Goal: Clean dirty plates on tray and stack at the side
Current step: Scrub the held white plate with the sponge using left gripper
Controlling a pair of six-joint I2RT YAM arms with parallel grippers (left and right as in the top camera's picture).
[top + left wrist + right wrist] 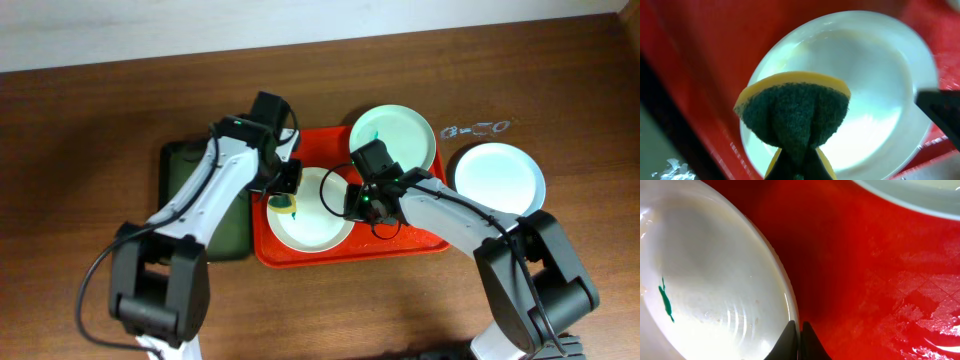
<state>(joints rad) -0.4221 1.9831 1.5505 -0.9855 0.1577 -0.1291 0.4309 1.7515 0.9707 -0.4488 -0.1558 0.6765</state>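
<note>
Green-faced yellow sponge (795, 110), clenched in left gripper (799, 167), meets round white plate (875, 90); right gripper (799, 342) pinches its rim. Probable fault: scrubbing force defeats this thin rim hold, skidding it across red-orange plastic tray (865, 280).

wooden table (80, 150), red tray (400, 242), green tray (178, 165), plate (499, 179)

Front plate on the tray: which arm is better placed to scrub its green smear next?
Left: the left gripper holds the sponge over the plate; the right gripper pinches its rim, likely steadying it.
</note>
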